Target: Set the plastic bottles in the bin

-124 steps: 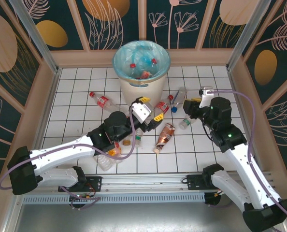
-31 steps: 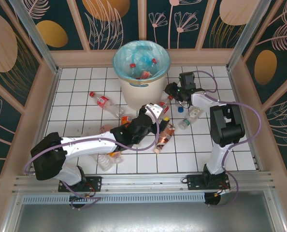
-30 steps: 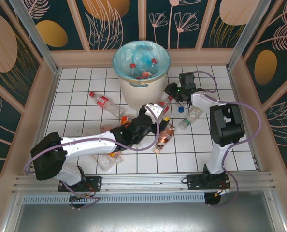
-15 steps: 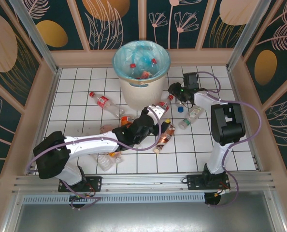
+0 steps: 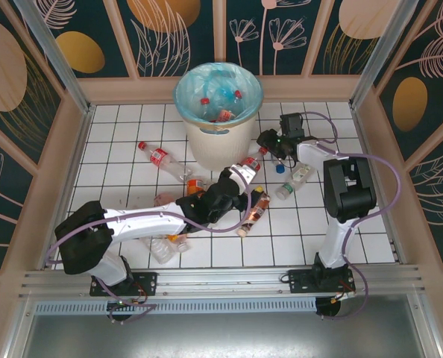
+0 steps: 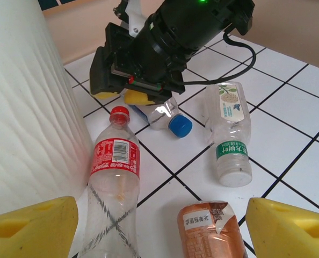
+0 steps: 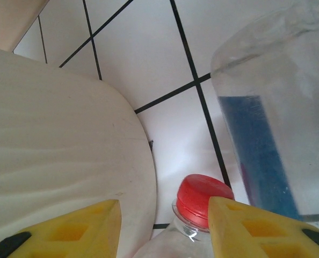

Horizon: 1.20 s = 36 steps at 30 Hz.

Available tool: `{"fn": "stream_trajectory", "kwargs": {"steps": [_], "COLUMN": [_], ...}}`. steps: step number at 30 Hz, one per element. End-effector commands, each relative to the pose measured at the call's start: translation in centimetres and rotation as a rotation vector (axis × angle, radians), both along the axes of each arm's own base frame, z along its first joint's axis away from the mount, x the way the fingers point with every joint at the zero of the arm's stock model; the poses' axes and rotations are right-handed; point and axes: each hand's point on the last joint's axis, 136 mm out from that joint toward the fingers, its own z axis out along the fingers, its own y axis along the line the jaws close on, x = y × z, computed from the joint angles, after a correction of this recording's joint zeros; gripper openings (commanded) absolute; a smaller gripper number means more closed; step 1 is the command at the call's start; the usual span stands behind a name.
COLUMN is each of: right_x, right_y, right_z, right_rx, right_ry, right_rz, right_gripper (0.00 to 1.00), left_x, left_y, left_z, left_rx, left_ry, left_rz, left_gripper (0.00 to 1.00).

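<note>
1. The left arm [image 5: 139, 220] was stretched low over the tiled table [image 5: 117, 149] from its base at the near left. Its wrist was carried toward the middle, near the foot of the bin.
2. A clear bottle [image 5: 164, 246] lay just beside that arm, close to the near edge.
3. The left gripper [image 6: 159, 220] was held wide open, with nothing between its yellow fingers [image 6: 33, 226]. Below the gap lay a red-labelled bottle [image 6: 114, 161], just beside the bin wall, and a copper-labelled bottle [image 6: 208, 226] next to it.
4. Farther off, a green-labelled bottle [image 6: 229, 134] with a white cap lay on its side. A blue-capped bottle [image 6: 170, 119] lay near it, with its body partly hidden under the right gripper.
5. The right arm [image 5: 344, 190] was raised upright from its base at the near right and bent sharply. Its forearm was reached leftward and down to the tiles at the right of the bin.
6. The right gripper [image 7: 165, 207] was partly open. A red cap was seen in the gap, close to one finger and clear of the other, and nothing was seen clamped.
7. The bin [image 5: 214, 145] stood at the far middle, with several bottles [image 5: 223, 113] already inside it.
8. About four seconds before, the right arm had been folded at the right side, with its gripper near the green-labelled bottle. It had since been brought across to the bin. The left arm had been lowered and its gripper carried a little to the right. Over the last second, little change could be made out.
</note>
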Motion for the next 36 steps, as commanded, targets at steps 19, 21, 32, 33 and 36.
{"fn": "stream_trajectory", "kwargs": {"steps": [19, 21, 32, 33, 36], "right_x": [-0.3, -0.3, -0.1, 0.0, 0.2], "right_y": [0.5, 0.6, 0.8, 0.9, 1.1], "right_z": [-3.0, -3.1, -4.0, -4.0, -3.9], "right_rx": [0.033, 0.038, 0.089, 0.097, 0.119], "right_ry": [0.093, 0.091, 0.095, 0.091, 0.079], "right_rz": [-0.022, -0.022, -0.041, -0.038, -0.042], "right_gripper": [0.50, 0.50, 0.50, 0.50, 0.49], "left_x": [0.2, 0.2, 0.1, 0.1, 0.1], "left_y": [-0.4, -0.5, -0.7, -0.7, -1.0], "left_z": [1.0, 1.0, 0.5, 0.3, -0.3], "left_rx": [-0.026, -0.027, -0.024, -0.021, -0.018], "left_ry": [-0.001, 0.000, 0.012, 0.016, 0.032], "left_rz": [-0.005, -0.006, -0.012, -0.013, -0.019], "left_gripper": [0.82, 0.82, 0.82, 0.82, 0.82]}}
